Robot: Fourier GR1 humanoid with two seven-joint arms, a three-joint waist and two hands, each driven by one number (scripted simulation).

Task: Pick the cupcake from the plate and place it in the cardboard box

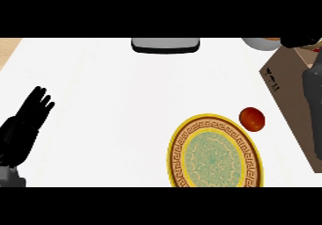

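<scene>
The plate (214,151), yellow-rimmed with a green patterned centre, lies at the lower middle with nothing on it. The cardboard box (288,94) stands along the right edge. My right forearm (316,101) reaches up over the box. At the top right corner my right hand (300,42) is curled on the cupcake (258,44), a tan and red bit showing under the hand, held above the box's far corner. The picture's upper edge cuts off much of the hand and cupcake. My left hand (27,117) rests open at the left, fingers up.
A red-orange round fruit (252,118) sits on the counter between the plate and the box. A grey and white object (167,45) stands at the far edge in the middle. A wooden strip (4,50) shows at the top left.
</scene>
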